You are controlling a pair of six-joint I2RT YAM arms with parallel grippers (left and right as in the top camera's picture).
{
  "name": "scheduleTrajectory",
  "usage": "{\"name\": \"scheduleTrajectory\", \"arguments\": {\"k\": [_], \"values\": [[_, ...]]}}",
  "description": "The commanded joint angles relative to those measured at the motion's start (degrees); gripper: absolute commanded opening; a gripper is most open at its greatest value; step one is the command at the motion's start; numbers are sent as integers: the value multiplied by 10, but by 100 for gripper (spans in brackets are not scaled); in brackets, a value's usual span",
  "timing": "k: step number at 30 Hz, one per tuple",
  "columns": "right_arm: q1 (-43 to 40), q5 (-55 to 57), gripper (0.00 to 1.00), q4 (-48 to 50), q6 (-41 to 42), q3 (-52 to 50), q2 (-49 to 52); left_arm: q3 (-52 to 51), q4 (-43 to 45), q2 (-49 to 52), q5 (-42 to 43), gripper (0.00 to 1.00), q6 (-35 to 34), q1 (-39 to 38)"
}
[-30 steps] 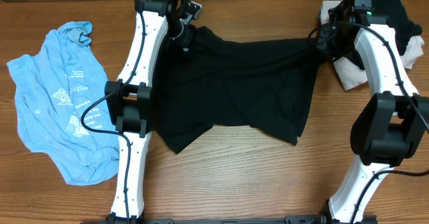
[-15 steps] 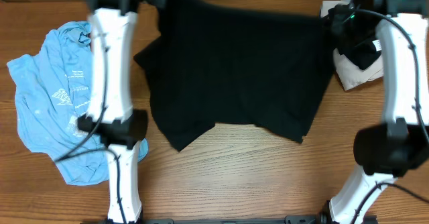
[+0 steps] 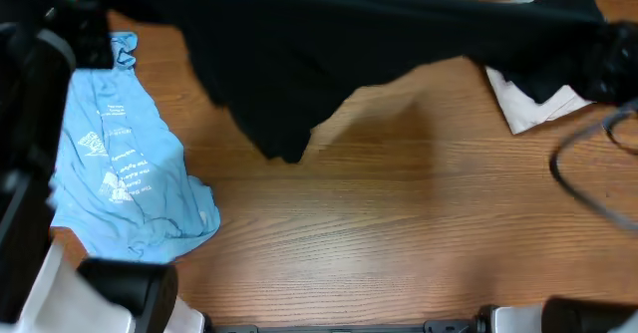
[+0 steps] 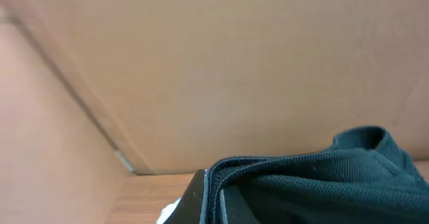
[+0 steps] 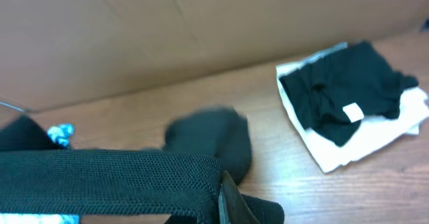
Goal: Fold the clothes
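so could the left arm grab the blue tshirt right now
Probably not yet. The light-blue T-shirt lies uncovered on the table on that arm's side, but the left gripper is shut on the black garment, held up off the table. It would likely need to let go first.

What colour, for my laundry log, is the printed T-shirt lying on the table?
The T-shirt is light blue with white print; clearest overhead.

The left arm (image 3: 30, 114) and right arm (image 3: 610, 64) stand lifted, blurred from overhead. The left gripper (image 4: 216, 196) clamps the black garment (image 4: 315, 184) just above its fingers; the right gripper (image 5: 224, 194) probably does likewise.
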Motion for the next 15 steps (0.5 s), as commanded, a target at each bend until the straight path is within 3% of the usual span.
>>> {"name": "scheduleTrajectory", "arguments": {"k": [1, 8, 15], "values": [[-2, 16, 4, 0, -2, 10, -69, 2, 5, -69, -93, 4, -12, 11], [-2, 17, 4, 0, -1, 7, -181, -12, 7, -160, -108, 4, -11, 11], [-2, 16, 4, 0, -2, -63, -182, -89, 17, -173, -144, 4, 4, 11]]}}
